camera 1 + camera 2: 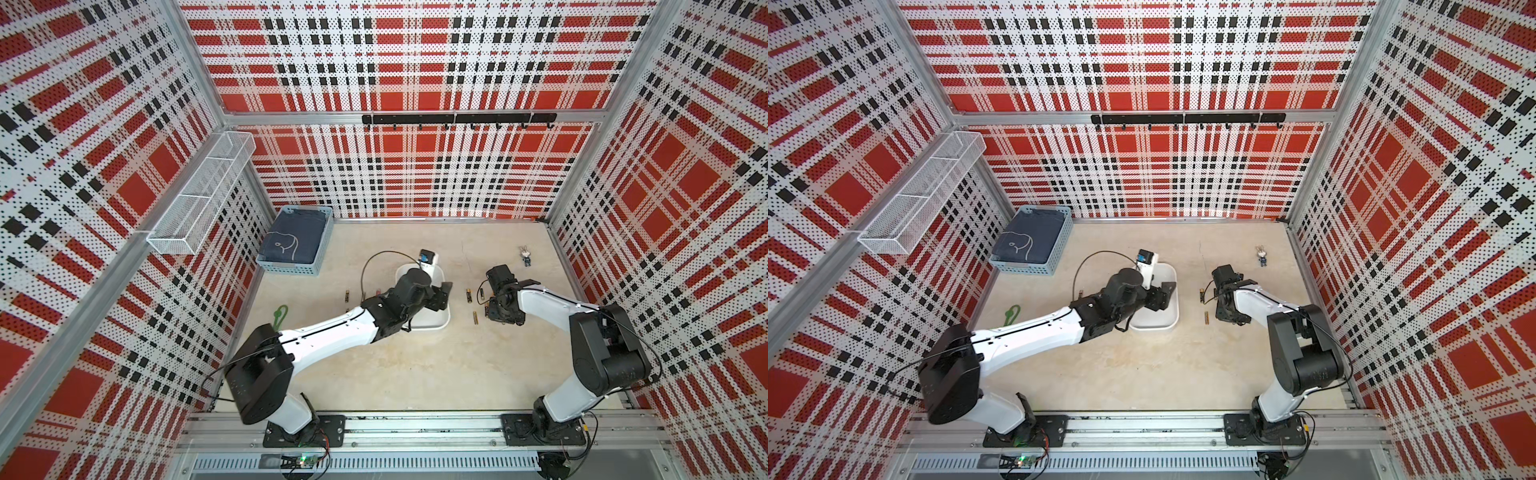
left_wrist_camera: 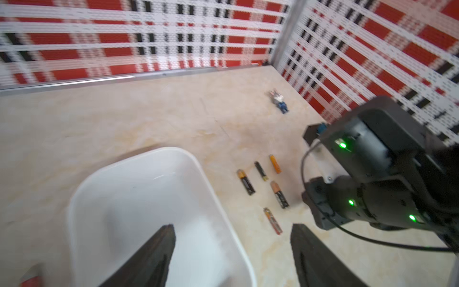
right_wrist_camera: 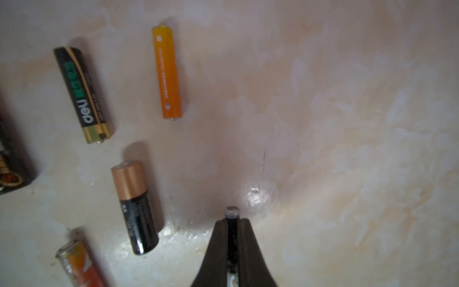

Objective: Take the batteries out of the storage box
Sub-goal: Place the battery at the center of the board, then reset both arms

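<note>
The white storage box (image 1: pixel 432 326) (image 1: pixel 1154 324) stands mid-table, and the part of its inside (image 2: pixel 139 198) that shows is bare. My left gripper (image 1: pixel 442 297) (image 2: pixel 233 225) hovers open over the box's right rim with nothing between its fingers. To the right of the box, several batteries (image 1: pixel 468 295) (image 2: pixel 246 182) lie on the table. They include an orange one (image 3: pixel 169 72) and a black-and-copper one (image 3: pixel 135 206). My right gripper (image 1: pixel 492 307) (image 3: pixel 232 220) points down beside them, shut on a thin black battery (image 3: pixel 232 211). More batteries (image 1: pixel 347 296) lie left of the box.
A light-blue basket with dark cloth (image 1: pixel 295 245) sits at the back left and a green keychain (image 1: pixel 280 313) lies at the left. A rabbit figurine (image 1: pixel 525 254) lies at the back right. A wire-mesh shelf (image 1: pixel 199 195) hangs on the left wall.
</note>
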### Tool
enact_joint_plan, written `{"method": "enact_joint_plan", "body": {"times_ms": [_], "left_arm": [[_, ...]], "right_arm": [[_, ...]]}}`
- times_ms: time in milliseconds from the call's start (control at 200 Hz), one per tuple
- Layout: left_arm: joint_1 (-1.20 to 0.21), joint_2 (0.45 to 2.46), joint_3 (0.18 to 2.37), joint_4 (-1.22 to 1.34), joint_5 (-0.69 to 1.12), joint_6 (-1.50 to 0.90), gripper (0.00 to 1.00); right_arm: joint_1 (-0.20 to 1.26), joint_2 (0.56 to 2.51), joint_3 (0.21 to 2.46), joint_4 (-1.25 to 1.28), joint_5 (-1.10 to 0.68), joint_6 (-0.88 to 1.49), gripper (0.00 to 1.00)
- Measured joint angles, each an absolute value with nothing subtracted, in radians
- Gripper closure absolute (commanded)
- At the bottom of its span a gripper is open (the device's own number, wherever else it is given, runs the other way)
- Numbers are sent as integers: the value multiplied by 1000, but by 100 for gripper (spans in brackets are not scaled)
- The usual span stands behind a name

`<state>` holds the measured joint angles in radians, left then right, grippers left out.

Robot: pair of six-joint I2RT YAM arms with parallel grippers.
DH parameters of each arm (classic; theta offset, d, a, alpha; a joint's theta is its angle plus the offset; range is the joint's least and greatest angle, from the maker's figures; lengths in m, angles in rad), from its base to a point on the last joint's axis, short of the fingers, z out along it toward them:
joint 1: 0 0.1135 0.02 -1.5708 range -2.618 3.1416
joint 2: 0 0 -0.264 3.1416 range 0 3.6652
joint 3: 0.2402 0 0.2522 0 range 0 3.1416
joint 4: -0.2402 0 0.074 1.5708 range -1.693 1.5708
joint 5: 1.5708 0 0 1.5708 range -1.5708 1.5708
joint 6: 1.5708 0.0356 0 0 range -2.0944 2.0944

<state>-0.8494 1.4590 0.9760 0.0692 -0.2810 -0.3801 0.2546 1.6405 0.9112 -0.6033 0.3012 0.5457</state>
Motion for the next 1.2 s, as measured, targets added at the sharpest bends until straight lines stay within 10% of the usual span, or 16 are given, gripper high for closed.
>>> {"method": "enact_joint_plan", "body": {"times_ms": [536, 787, 1203], "left_arm": [[-198, 842, 339, 214, -610, -532, 12], [-106, 801, 207, 343, -648, -473, 7], [-75, 1107, 18, 1008, -559, -171, 1]], "right_arm": [[252, 1665, 910, -532, 315, 570, 58], [252, 1316, 825, -411, 371, 519, 3], [139, 1335, 473, 173, 529, 232, 3]]}}
